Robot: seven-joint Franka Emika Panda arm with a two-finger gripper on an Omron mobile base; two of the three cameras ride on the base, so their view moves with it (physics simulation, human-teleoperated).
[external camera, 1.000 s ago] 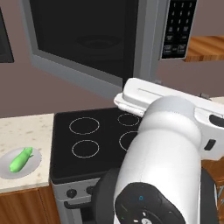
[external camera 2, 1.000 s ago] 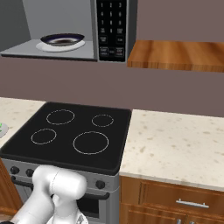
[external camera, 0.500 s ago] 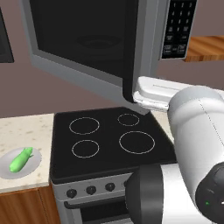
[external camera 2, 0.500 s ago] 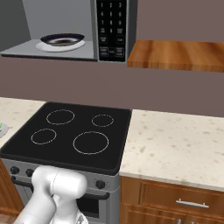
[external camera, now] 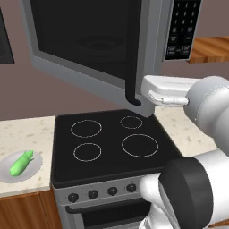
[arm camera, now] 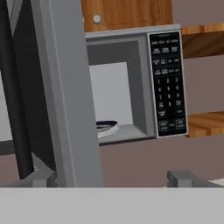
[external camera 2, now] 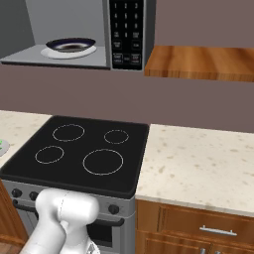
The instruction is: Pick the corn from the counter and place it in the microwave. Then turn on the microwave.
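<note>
Microwave door swung wide, corn not yet fetched

The gripper [arm camera: 113, 178] hangs with jaws spread and empty, close to the microwave [arm camera: 131, 87] door edge; the corn [external camera: 21, 163] lies on a white plate [external camera: 36, 167] on the counter [external camera: 27, 134], well below the jaws and far to their side; it looks light, firm and smooth-husked, likely to roll, so pinch it across its middle.

Microwave [external camera: 89, 49] matt grey metal, dark glossy window; counter [external camera 2: 198, 163] speckled stone-look; stovetop [external camera: 107, 143] glossy black glass; shelf [external camera 2: 198, 62] wood.
</note>
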